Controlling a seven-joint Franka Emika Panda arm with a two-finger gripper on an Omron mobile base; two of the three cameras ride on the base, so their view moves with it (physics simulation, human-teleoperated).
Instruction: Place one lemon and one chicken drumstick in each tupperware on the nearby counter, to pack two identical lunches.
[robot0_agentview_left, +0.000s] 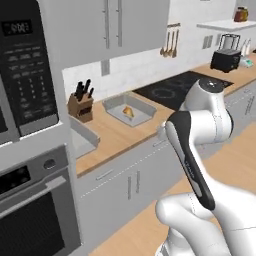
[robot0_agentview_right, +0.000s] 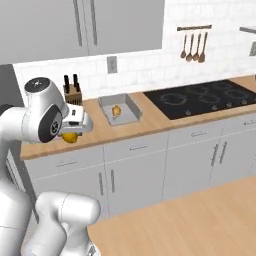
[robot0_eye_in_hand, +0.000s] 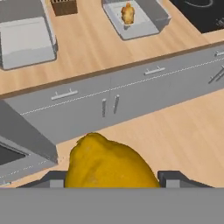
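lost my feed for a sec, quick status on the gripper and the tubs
Gripper shut on lemon, off the counter. Drumstick in right tupperware; left tupperware bare. Nothing in the way.

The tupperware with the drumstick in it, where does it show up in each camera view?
Left base view: tupperware at centre, on the counter left of the cooktop.
Right base view: upper centre-left, left of the cooktop.
Hand view: top edge, right of centre.
Shared landmark: the knife block, on its left.
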